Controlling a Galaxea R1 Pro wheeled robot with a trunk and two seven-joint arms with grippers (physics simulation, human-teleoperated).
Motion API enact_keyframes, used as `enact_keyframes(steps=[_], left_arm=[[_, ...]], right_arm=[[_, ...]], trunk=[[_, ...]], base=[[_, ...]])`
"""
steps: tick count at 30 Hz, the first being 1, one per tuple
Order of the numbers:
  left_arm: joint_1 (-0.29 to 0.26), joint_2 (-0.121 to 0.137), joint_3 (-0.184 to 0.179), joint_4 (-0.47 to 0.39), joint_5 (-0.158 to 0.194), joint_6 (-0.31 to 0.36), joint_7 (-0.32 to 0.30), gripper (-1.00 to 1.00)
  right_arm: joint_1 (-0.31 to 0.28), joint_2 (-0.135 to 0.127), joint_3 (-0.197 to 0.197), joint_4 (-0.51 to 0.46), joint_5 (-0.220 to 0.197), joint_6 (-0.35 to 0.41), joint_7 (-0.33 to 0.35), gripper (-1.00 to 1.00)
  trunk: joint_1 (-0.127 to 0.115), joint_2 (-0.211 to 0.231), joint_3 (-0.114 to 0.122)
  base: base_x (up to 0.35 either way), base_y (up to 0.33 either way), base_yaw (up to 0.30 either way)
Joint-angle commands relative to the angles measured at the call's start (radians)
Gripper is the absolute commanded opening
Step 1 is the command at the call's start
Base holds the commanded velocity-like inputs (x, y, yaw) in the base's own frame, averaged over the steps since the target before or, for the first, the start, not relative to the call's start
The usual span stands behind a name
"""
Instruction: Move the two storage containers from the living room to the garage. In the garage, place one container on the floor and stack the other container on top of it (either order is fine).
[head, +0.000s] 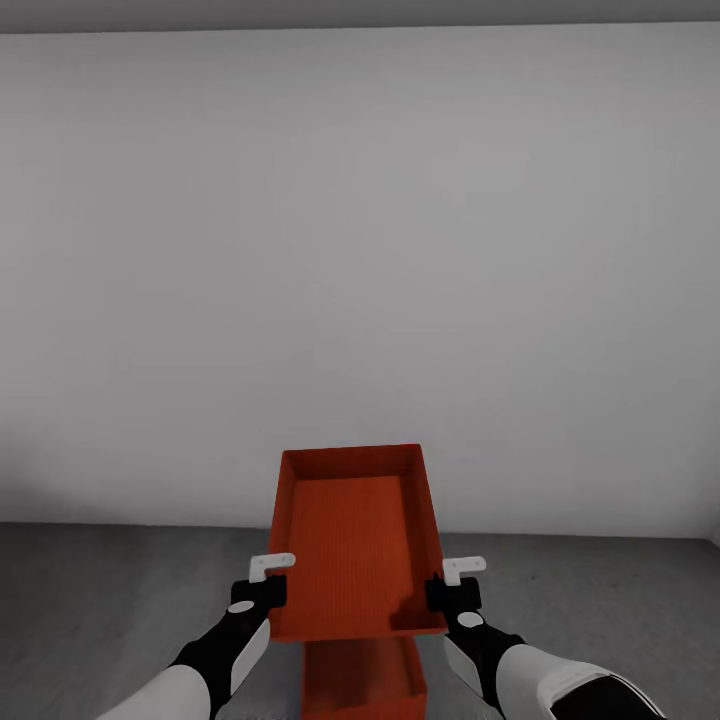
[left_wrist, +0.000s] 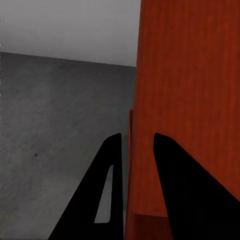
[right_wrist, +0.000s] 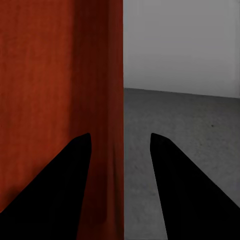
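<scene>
In the garage, close to a plain pale grey wall, one orange-red storage container already lies on the dark grey concrete floor, right in front of the robot and partly hidden by the one above it. The second storage container is held up over it, apart from it as far as the head view shows, carried between both arms and tipped a little so its open inside faces the camera. The left gripper sits at that container's left wall near the front corner, and in the left wrist view its dark fingers straddle the thin wall edge, seemingly pinching it. The right gripper matches it on the right wall; the right wrist view has one finger over the orange side and the other out over the concrete, with a wider gap, so I judge it a grasp on the wall though contact is hard to confirm. The carrying looks done and one container is placed; what is left is lowering the held one squarely onto the lower one and letting go. Nothing else lies on the concrete nearby, and the wall behind leaves room. The main risk, in my judgement, is misalignment, since the lower container is largely hidden.
</scene>
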Motion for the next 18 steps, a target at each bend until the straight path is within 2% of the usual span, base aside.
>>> enact_keyframes(steps=[1,18], left_arm=[[0.0,0.021,-0.002,0.001,0.015,-0.001,0.01,-1.0],[0.0,0.021,-0.002,0.001,0.015,-0.001,0.01,-1.0]], right_arm=[[-0.001,0.001,-0.026,-0.003,0.022,-0.085,0.008,-1.0],[-0.001,0.001,-0.026,-0.003,0.022,-0.084,0.008,-1.0]], trunk=[[0.0,-0.001,-0.003],[0.0,-0.001,-0.03]], base=[[0.0,0.0,0.067],[0.0,0.0,0.071]])
